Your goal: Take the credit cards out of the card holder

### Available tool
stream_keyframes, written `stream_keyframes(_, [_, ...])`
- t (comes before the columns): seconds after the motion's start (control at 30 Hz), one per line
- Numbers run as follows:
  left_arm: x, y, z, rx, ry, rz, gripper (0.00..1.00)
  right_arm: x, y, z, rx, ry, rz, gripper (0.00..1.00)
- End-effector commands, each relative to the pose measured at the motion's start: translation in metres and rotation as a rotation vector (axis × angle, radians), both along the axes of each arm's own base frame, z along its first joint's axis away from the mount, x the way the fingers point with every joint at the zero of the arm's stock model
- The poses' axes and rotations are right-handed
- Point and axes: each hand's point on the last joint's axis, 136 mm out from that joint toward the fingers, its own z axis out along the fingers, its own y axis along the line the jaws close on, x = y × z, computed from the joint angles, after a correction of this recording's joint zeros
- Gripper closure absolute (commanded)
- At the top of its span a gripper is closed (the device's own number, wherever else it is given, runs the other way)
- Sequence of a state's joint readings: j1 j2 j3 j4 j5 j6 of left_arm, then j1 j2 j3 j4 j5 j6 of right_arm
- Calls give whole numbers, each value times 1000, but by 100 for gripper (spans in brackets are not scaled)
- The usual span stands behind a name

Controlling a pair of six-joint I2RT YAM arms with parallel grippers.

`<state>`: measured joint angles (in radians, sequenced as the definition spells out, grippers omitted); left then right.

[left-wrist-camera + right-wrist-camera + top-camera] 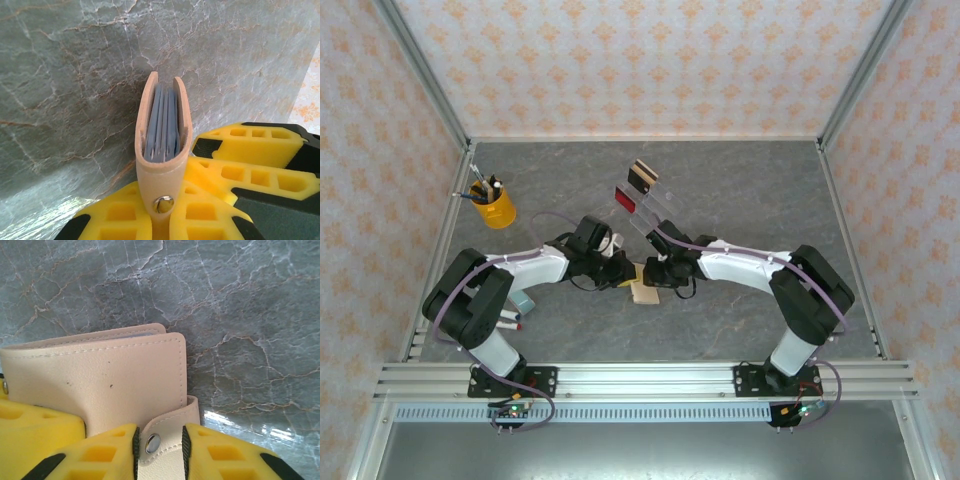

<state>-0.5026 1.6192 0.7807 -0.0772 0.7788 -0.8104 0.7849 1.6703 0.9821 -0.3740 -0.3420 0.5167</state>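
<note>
Bracing card holder (162,125) edge-up at table centre, left gripper (165,202) clamped on it. Flanking closing tab (167,422), 6 o'clock in right wrist view, with right gripper (160,447): narrow, contact unclear. Presumably to unsnap.

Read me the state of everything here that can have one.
card holder, folded shut, tab across its open edge.
left gripper, shut on the card holder.
right gripper, jaws either side of the tab, grip unclear.
red card, upright in the clear stand.
tan-and-black card, upright in that stand.
yellow cup, upright, holding pens.
</note>
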Motion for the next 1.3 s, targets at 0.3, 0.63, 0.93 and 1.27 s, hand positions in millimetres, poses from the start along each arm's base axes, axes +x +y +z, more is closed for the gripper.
stream_keyframes(0.3, [0,8,-3,56,-1,7,100,0,-50,-15,-246,-15,-73,75])
stream_keyframes(0.63, [-3,15,-11,111,20,-5,93,8,-12,-9,-77,-9,-42,76])
stream_keyframes(0.93, [-1,21,-10,165,13,-5,67,10,-15,-11,-93,-23,-42,73])
stream_keyframes(1.27, [11,46,5,248,-27,85,32,15,-2,0,-20,-54,-34,90])
